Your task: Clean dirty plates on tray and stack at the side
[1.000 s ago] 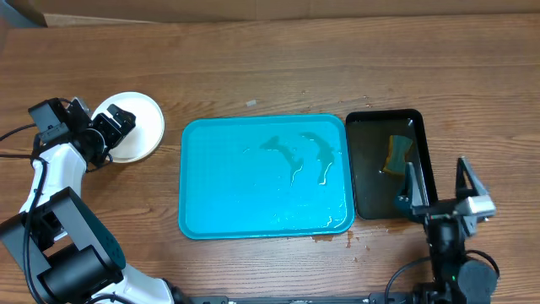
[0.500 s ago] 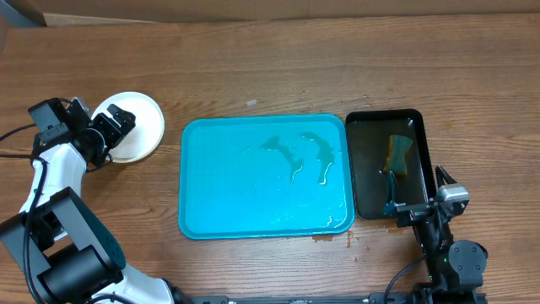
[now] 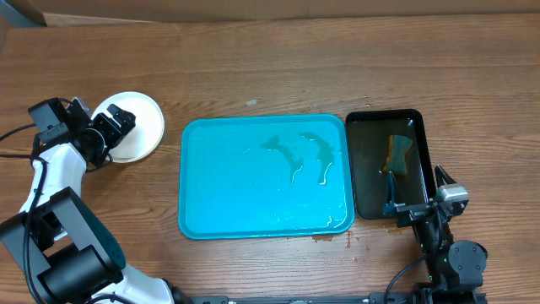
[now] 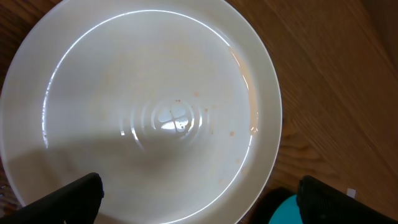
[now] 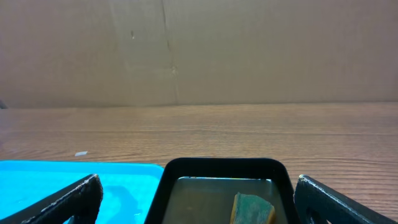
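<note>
Left end effector (image 3: 112,127) open over a white plate (image 3: 145,127) left of the wet blue tray (image 3: 202,211); right end effector (image 3: 419,196) also open.
Specks (image 4: 231,132) dot the plate; a lowered jaw might snag its rim.

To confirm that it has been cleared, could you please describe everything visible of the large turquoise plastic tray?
The large turquoise rectangular plastic tray lies flat at mid-table, with rounded corners and a raised rim. Nothing stands on it; only streaks and small puddles of clear liquid glisten in its right half. The narrow black tray sits right beside its right edge; contact is unclear.
</note>
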Robot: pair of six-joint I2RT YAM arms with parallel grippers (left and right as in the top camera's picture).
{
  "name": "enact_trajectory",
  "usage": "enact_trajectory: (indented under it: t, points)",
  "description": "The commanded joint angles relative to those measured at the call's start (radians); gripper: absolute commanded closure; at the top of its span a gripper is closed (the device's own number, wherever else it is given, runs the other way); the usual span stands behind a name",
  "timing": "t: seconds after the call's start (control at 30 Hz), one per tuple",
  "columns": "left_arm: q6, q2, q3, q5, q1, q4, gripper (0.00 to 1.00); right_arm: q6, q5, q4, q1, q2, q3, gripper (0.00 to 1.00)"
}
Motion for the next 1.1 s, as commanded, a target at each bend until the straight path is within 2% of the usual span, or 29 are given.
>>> enact_trajectory:
  t: [0.0, 0.37, 0.53, 0.87, 0.97, 1.07]
  points:
    - [0.011, 0.013, 0.005, -0.004, 0.002, 0.002, 0.00, -0.008, -0.005, 0.005, -0.003, -0.003, -0.010, 0.00]
    - [0.011, 0.012, 0.005, -0.031, -0.022, 0.001, 0.00, -0.008, -0.005, 0.006, -0.003, -0.003, -0.010, 0.00]
    - [0.011, -0.047, 0.005, -0.066, -0.069, 0.000, 0.00, -0.008, -0.005, 0.006, -0.003, -0.003, -0.010, 0.00]
    - [0.026, -0.368, 0.005, -0.137, -0.301, -0.001, 0.00, -0.008, -0.005, 0.005, -0.003, -0.003, -0.010, 0.00]
    - [0.091, -0.481, 0.005, -0.246, -0.362, -0.032, 0.00, -0.008, -0.005, 0.005, -0.003, -0.003, -0.010, 0.00]
    - [0.093, -0.614, 0.005, -0.304, -0.420, -0.074, 0.00, -0.008, -0.005, 0.005, -0.003, -0.003, -0.010, 0.00]
